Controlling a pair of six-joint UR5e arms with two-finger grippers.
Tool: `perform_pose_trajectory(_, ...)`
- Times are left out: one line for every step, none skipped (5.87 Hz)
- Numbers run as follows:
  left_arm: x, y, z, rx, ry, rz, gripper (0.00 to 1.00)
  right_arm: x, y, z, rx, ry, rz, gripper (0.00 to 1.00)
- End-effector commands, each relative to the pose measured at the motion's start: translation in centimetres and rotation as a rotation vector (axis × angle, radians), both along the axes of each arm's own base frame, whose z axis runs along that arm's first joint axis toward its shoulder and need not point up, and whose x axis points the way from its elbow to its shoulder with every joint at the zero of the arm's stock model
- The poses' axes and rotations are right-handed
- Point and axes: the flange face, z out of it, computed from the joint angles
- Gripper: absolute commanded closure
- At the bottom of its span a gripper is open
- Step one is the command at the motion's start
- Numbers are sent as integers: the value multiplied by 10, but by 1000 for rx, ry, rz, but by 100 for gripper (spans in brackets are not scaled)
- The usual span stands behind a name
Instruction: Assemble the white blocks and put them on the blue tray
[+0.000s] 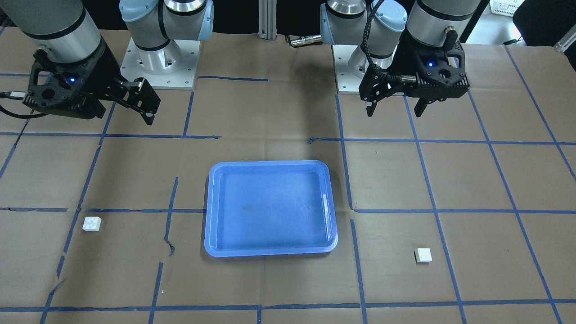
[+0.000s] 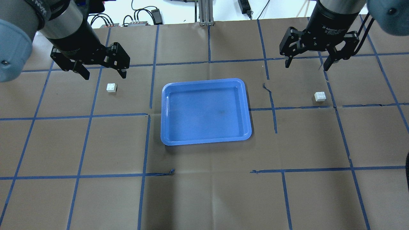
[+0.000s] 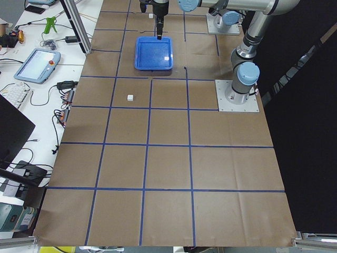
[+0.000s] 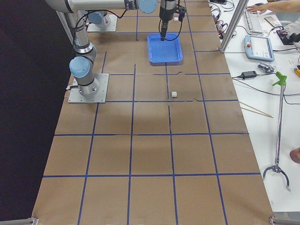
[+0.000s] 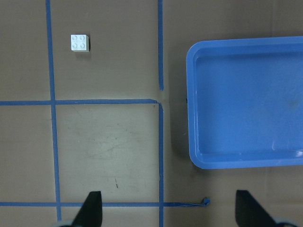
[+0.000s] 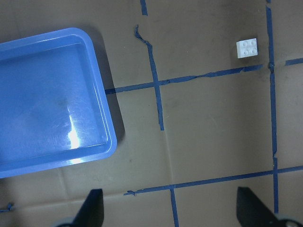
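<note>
White blocks, quantity two: both rest studs up on the brown paper table cover [image 2: 204, 198], unjoined and well apart. The first white block [image 2: 111, 87] lies on the robot's left of the blue tray [image 2: 204, 111], far below the left gripper [image 2: 104, 76] and clear of its fingers. The second white block [image 2: 320, 96] lies on the robot's right of the tray, far below the right gripper [image 2: 306, 67] and likewise apart from it.

Blue tray, quantity one: it sits at the table's middle, between the two blocks. Both blocks lie outside its rim.

Grippers, quantity two: each hangs above the table with its jaws spread wide apart.

Blue tape lines [image 2: 207, 61] form a grid on the cover.
</note>
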Motion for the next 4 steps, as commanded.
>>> perform_pose_trajectory(-3,2,-2,8,-3,-16,0,0,0,2,-2,-3,-2,0)
perform_pose_trajectory(1,-1,-7,18,-49,-43,0,0,0,2,-2,-3,-2,0)
perform_pose_trajectory(7,-4,-10,30,-57,-168,0,0,0,2,0,-4,0,0)
perform_pose_trajectory(14,-10,-11,23,-61,-322,0,-1,-2,3,-8,6,0,0)
